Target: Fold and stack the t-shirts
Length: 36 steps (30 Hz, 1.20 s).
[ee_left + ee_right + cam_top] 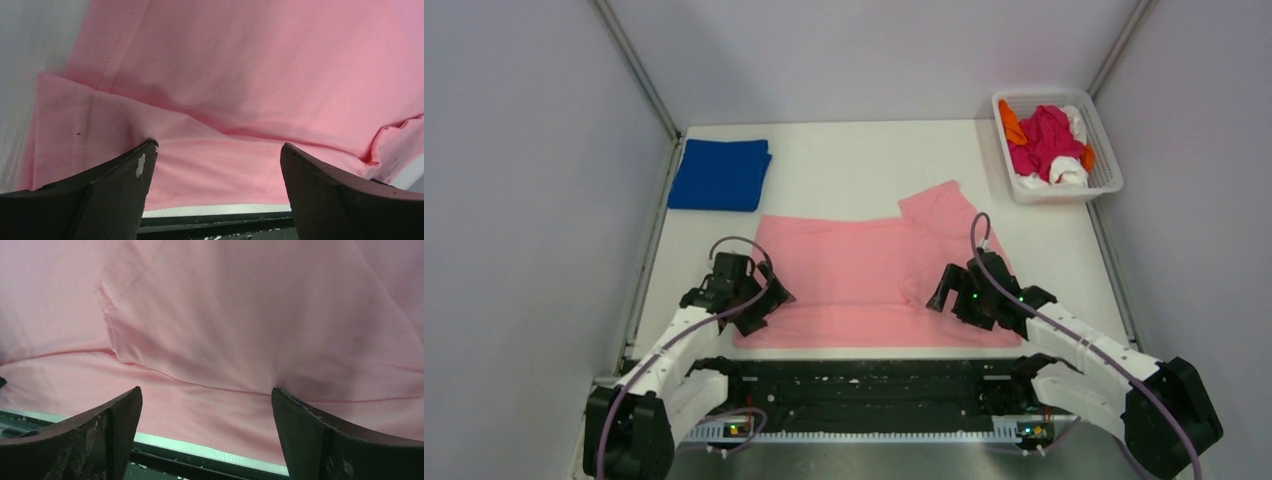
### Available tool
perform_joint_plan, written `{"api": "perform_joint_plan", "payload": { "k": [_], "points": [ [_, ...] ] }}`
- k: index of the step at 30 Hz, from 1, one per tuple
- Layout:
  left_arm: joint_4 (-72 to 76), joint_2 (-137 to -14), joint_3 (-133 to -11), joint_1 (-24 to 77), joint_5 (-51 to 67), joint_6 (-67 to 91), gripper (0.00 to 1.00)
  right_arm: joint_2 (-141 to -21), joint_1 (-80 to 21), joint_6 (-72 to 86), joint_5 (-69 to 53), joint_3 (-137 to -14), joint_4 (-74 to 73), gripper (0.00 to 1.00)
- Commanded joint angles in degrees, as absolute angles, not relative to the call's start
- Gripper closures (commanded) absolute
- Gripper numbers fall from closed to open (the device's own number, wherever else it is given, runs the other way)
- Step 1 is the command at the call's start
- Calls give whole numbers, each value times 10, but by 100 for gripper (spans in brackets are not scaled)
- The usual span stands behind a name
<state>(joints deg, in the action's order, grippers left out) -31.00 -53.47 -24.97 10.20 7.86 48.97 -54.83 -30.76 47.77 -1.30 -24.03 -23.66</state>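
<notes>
A light pink t-shirt (864, 270) lies spread flat on the white table, one sleeve folded up at its far right. My left gripper (769, 300) is open over the shirt's near left corner, and its fingertips (145, 155) press into the fabric (240, 75). My right gripper (944, 295) is open over the near right part, its fingertips (282, 400) denting the cloth (225, 315). Neither gripper has closed on any fabric. A royal blue t-shirt (720, 175) sits folded at the far left. Magenta (1042, 140), orange and white shirts lie crumpled in a basket.
The white lattice basket (1064, 193) stands at the table's far right corner. Grey walls close in the table (844, 160) on both sides and at the back. A black rail (864, 385) runs along the near edge, just below the shirt's hem.
</notes>
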Motion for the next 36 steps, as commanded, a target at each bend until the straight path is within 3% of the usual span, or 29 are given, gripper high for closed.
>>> {"api": "perform_joint_plan", "payload": {
  "k": [1,8,14,26,36],
  "points": [
    [-354,-535,-273,103,43,485,1,-522,-316,469,29,-275,-266,1],
    [-345,-585,-403,101,-46,468,1,-519,-316,404,141,-389,-234,1],
    [-329,-741,-559,87,-118,439,1,-609,-273,372,176,-451,-156,1],
    [-352,-1079,-837,51,-182,393,27,-721,-215,341,104,-474,-104,1],
    [-368,-1191,-928,46,-201,375,40,-722,-201,335,82,-464,-98,1]
  ]
}}
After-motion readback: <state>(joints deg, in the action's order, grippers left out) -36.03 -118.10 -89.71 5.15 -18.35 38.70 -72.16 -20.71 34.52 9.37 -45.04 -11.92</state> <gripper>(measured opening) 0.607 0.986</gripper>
